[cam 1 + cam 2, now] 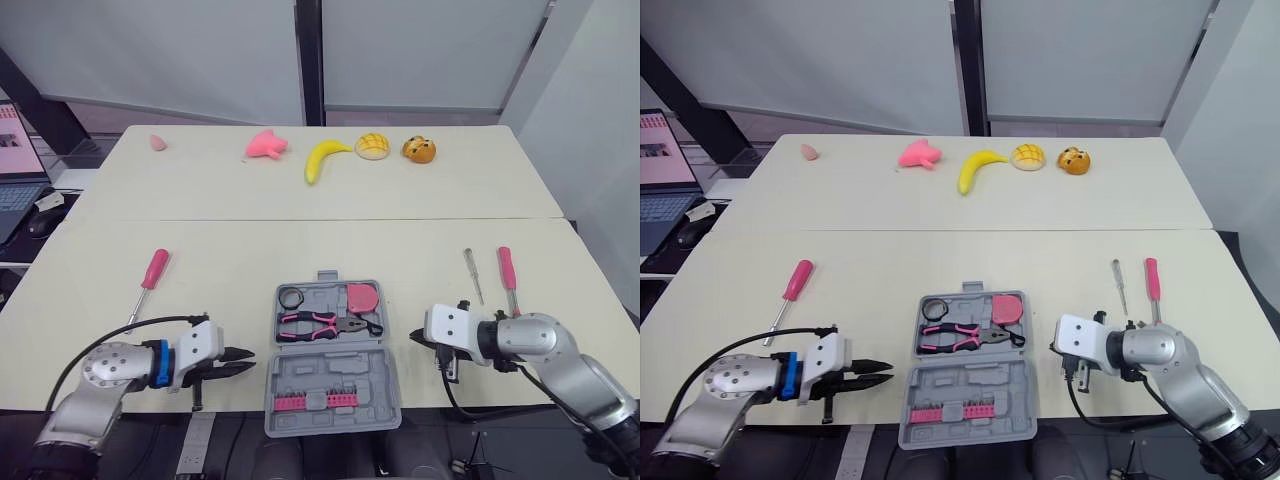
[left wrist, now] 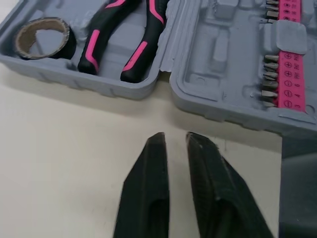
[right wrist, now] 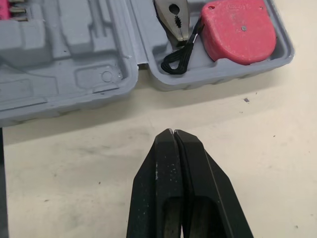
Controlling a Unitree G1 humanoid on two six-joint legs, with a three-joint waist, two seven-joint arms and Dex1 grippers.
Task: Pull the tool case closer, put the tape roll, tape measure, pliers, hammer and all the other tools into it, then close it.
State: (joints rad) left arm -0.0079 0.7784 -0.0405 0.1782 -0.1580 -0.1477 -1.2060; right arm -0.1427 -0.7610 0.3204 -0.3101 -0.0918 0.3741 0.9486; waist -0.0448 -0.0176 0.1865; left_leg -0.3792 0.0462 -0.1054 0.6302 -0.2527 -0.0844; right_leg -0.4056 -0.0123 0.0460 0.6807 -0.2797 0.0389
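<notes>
- Left eye view: a pale table (image 1: 200, 240) carries everything, with toy food such as a banana (image 1: 322, 158) lined along its far side.
- A grey tool case (image 1: 330, 372) lies open at the near edge, between the two hands. Its near half holds a pink strip of bits (image 1: 305, 401).
- The left hand (image 2: 174, 136) hovers low just left of the case, fingers a narrow gap apart and holding nothing.
- The right hand (image 3: 173, 132) sits just right of the case, fingers pressed together and empty.
- Pliers (image 1: 325, 323) with pink and black grips lie across the far half of the case.
- One pink-handled screwdriver (image 1: 153, 270) lies on the table well left of the case. A pink-handled hammer lies to the right, beside a thin clear-handled screwdriver (image 1: 472, 270).
- A pink tape measure (image 1: 362, 297) fills the case's far right corner.
- The tape roll (image 1: 290, 297) sits in the far left corner.
</notes>
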